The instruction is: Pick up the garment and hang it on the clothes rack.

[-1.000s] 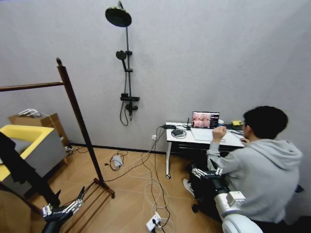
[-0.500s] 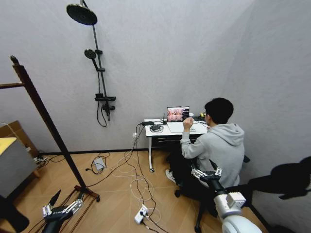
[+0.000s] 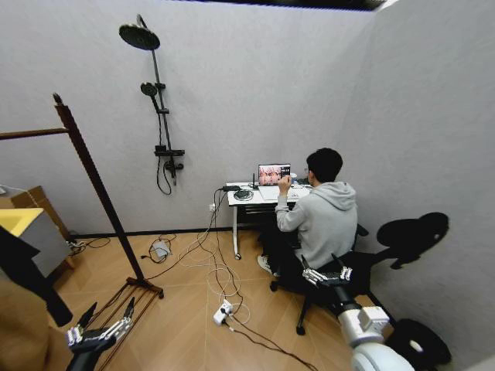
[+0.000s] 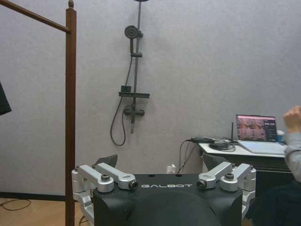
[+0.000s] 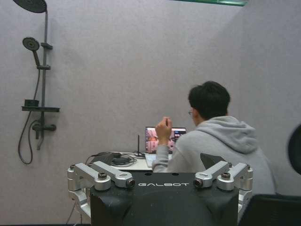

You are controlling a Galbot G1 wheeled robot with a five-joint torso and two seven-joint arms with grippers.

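My left gripper [image 4: 160,165]: matt black housing, bare metal linkages; clothes rack [image 3: 93,178]: smooth, dark-stained wood.

Ahead of the left gripper [image 3: 107,314], fingers spread, the tall dark reddish-brown wooden clothes rack [image 3: 93,179] rises, its slatted base [image 3: 133,300] just beyond the fingertips. Beside it lies open wooden floor crossed by white and black cables [image 3: 220,287]. The right gripper [image 3: 320,266], also spread, faces a black office chair [image 3: 352,261] close in front.
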